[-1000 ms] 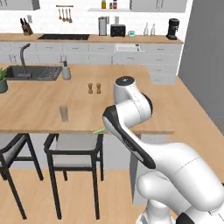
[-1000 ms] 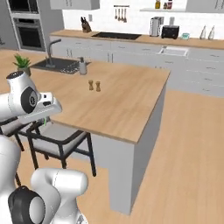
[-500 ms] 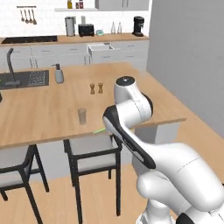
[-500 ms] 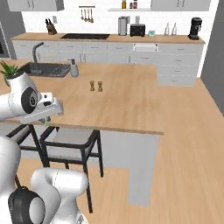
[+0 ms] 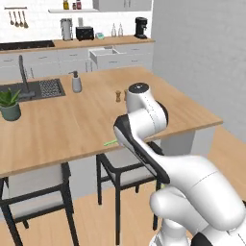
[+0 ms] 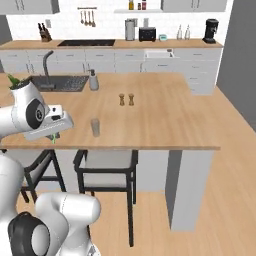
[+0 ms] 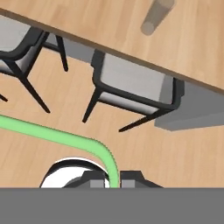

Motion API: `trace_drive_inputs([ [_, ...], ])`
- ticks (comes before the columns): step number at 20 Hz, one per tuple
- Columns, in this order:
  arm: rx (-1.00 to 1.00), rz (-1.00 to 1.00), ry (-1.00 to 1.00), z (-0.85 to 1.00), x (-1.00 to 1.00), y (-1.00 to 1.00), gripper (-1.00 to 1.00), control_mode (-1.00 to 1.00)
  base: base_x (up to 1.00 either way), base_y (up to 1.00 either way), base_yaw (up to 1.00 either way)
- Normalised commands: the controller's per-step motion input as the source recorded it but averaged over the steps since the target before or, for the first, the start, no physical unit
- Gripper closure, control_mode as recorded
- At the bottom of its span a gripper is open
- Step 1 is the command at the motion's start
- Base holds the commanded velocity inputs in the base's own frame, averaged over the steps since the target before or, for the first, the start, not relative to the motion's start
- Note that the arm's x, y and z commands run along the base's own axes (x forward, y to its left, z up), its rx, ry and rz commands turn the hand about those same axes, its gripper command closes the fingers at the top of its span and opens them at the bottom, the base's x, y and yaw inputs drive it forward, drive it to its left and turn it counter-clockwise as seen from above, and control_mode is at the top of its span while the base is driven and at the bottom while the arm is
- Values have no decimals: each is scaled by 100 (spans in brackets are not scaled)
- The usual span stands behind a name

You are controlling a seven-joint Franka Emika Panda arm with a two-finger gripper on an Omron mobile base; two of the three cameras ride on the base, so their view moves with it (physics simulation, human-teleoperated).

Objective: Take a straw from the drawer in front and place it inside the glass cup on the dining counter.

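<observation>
My gripper (image 7: 113, 179) is shut on the thin green straw (image 7: 52, 133), which curves away from between the fingertips across the hand view. It hangs just off the near edge of the dining counter (image 6: 165, 120), above the stools. A short green end of the straw (image 5: 110, 142) pokes out beside my arm. The glass cup (image 6: 95, 127) stands upright near that counter edge, a little to the right of my gripper (image 6: 53, 134); in the hand view the glass cup (image 7: 156, 17) is far up at the top. The drawer (image 6: 159, 52) stands open in the back wall cabinets.
Two brown shakers (image 6: 125, 99), a soap dispenser (image 6: 93, 81), a sink (image 6: 60, 82) and a potted plant (image 5: 9, 104) sit on the dining counter. Dark-framed stools (image 6: 107, 165) stand under its near edge. Open wooden floor lies to the right.
The whole picture has shifted as the base drove and turned, bringing the island's near edge and the cup closer. My arm keeps the same pose, still shut on the straw.
</observation>
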Motion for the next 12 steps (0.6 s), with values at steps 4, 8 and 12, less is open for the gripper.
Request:
trace_drive_inputs([
  [4, 0, 0, 0, 0, 0, 0, 100, 100, 72, 28, -15],
  [8, 0, 0, 0, 0, 0, 0, 100, 100, 87, 13, -10],
  [12, 0, 0, 0, 0, 0, 0, 100, 100, 87, 23, -2],
])
